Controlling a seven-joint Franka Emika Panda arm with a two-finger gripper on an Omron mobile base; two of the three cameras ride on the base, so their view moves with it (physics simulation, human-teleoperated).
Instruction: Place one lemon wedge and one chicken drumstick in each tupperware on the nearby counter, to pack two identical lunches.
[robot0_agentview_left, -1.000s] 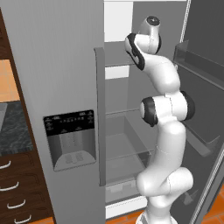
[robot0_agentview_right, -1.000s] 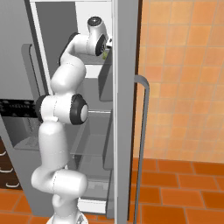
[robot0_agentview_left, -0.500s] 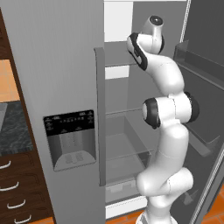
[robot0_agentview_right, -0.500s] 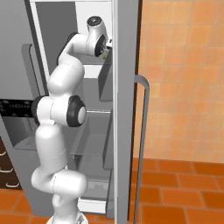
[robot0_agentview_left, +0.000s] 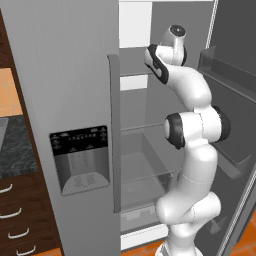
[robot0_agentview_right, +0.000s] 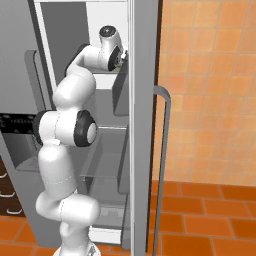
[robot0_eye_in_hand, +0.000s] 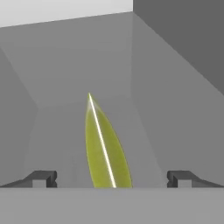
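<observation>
Early stage: gripper (robot0_eye_in_hand: 112, 178) wide open, empty, reaching into the fridge (robot0_agentview_left: 65, 75) toward a lemon wedge (robot0_eye_in_hand: 104, 146) on the shelf. Nothing grabbed yet; looks like all packing remains.

Even, flat rendered light, soft shadows inside the fridge (robot0_agentview_left: 145, 150), no glare, slightly coarse and blurry
</observation>
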